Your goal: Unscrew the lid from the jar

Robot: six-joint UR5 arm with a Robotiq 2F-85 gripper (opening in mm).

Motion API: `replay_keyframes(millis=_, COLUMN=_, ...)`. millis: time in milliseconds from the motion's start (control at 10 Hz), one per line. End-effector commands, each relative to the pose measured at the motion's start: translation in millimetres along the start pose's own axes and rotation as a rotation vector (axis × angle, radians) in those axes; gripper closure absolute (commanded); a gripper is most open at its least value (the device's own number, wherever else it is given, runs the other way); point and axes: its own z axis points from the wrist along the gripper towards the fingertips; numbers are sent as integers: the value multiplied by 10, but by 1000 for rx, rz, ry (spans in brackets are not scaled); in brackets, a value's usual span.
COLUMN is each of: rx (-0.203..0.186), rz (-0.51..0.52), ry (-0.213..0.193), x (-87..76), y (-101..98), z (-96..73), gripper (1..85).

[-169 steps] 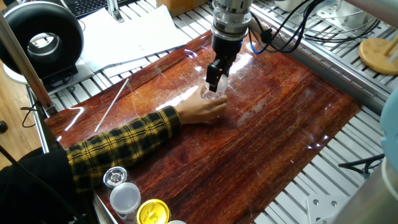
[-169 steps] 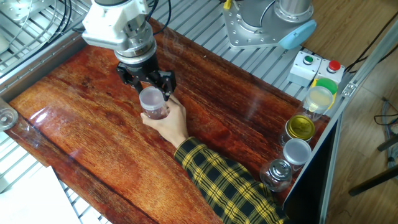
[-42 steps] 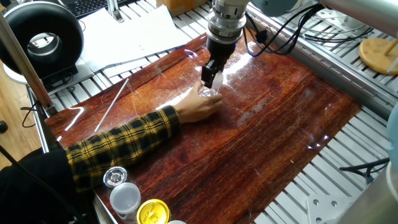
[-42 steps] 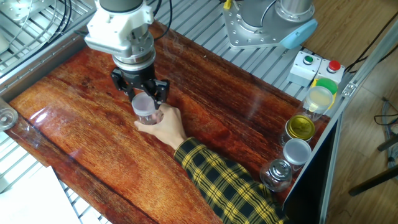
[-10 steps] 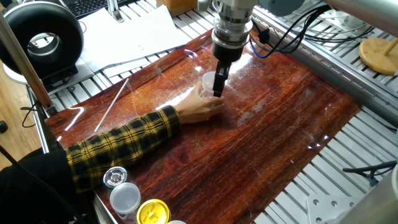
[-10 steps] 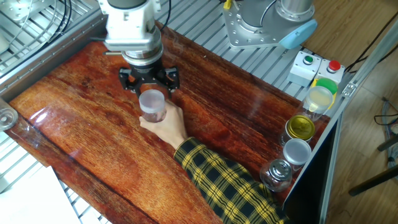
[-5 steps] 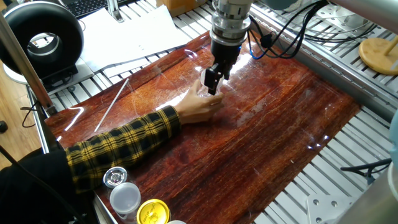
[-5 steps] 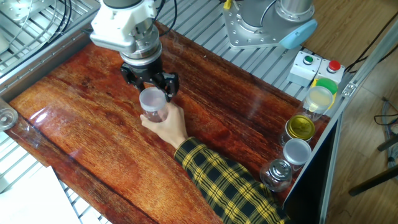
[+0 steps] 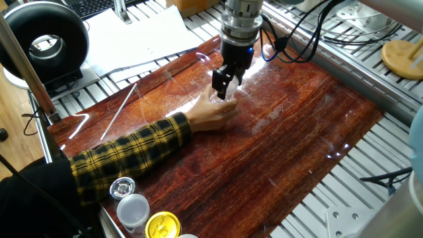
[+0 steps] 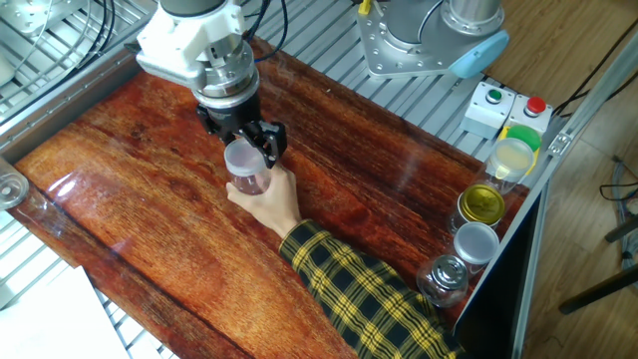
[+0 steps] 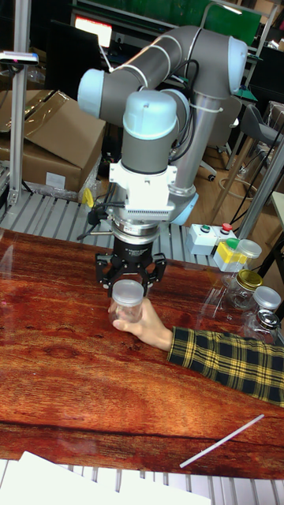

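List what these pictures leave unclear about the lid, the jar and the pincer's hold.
- Pincer contact: in every view its fingers flank the lid, but touching or apart is too small to tell.
- Threads: whether the lid has loosened on the jar cannot be made out.
- Jar base: covered by the person's hand in the other fixed view.
- One fixed view: the pincer blocks most of the lid.

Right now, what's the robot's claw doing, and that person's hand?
Gripper: its jaws stand around the lid; whether they clamp it cannot be told.
Hand: wrapped around the jar, holding it up off the table.
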Motion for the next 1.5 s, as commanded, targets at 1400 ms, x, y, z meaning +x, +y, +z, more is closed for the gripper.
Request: replay_keyframes(millis=1400, rx=63, rz=13, ry=-55, x=-350, y=61, z=-244, gripper=477)
